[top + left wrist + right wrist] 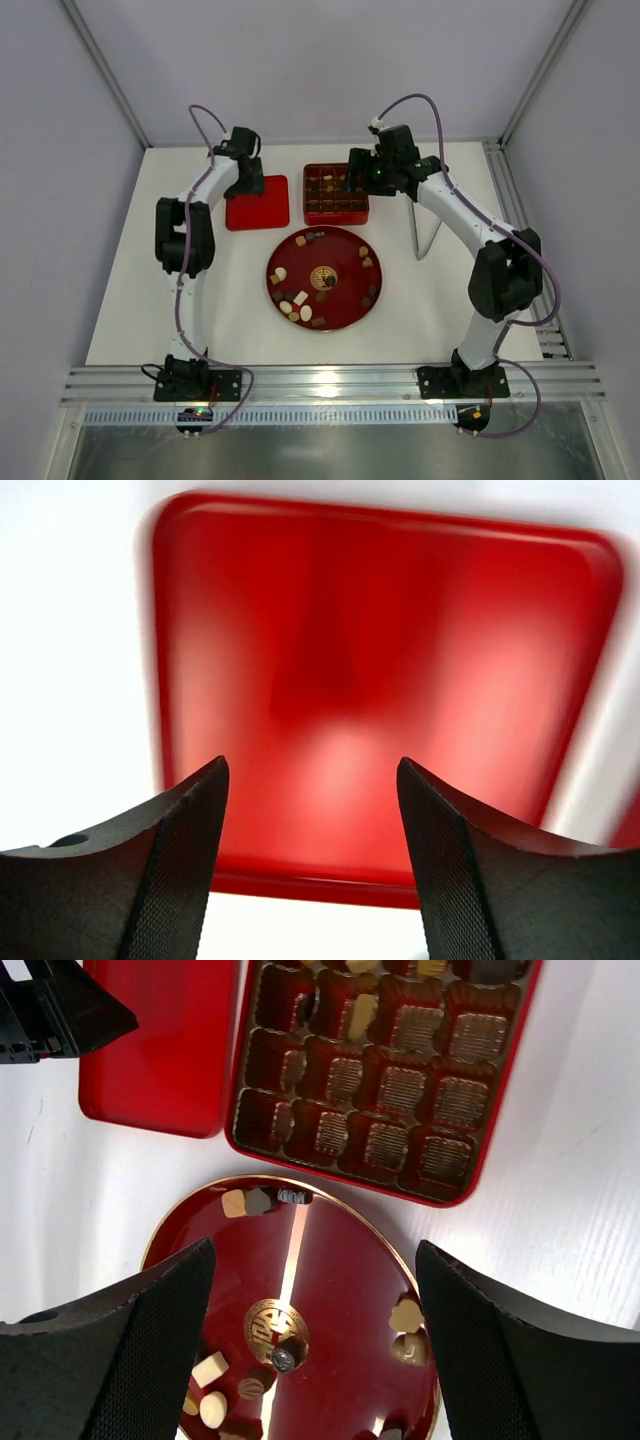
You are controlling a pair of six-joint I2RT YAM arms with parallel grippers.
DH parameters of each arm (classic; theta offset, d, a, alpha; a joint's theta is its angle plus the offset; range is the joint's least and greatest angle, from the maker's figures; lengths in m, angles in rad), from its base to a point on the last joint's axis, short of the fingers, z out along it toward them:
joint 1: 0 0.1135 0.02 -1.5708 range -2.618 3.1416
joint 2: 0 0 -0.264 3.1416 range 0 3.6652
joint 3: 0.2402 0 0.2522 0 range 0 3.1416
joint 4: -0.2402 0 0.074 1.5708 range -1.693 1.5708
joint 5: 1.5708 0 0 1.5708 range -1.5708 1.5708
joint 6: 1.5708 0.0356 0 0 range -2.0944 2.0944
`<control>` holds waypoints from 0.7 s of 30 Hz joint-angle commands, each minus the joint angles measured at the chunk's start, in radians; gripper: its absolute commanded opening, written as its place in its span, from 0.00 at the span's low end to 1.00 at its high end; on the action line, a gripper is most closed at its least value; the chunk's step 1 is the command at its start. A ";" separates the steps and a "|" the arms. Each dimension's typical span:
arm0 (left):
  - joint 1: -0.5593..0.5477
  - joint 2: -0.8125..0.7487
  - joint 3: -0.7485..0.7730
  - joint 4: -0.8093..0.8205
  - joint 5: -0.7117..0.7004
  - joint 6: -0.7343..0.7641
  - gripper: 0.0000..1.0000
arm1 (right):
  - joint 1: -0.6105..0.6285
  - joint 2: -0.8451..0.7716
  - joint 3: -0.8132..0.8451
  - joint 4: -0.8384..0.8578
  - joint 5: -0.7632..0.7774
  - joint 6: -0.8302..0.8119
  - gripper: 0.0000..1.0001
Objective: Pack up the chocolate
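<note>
While the left gripper (312,770) hangs over the flat red lid (380,650) with its jaws apart and empty, the right gripper (315,1250) is likewise spread wide and holds nothing. Most of the chocolate (300,298) lies scattered on the round red plate (345,250) at the centre of the top view. A few pieces occupy compartments of the red box (400,1090) directly above the plate, right of the lid.

Red lid (380,680) blurred; box (402,1090) far row, chocolate (490,968) there cut off.
</note>
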 commanded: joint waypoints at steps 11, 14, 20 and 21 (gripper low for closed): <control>0.181 -0.103 -0.110 0.046 0.064 0.079 0.68 | 0.089 0.199 0.228 0.020 -0.100 0.016 0.79; 0.218 -0.097 -0.118 0.087 0.188 0.096 0.66 | 0.105 0.210 0.222 0.063 -0.117 0.022 0.79; 0.301 -0.039 -0.118 0.132 0.419 0.081 0.62 | 0.144 0.262 0.278 0.083 -0.131 0.018 0.79; 0.307 -0.035 -0.119 0.142 0.433 0.081 0.61 | 0.148 0.269 0.291 0.084 -0.132 0.021 0.79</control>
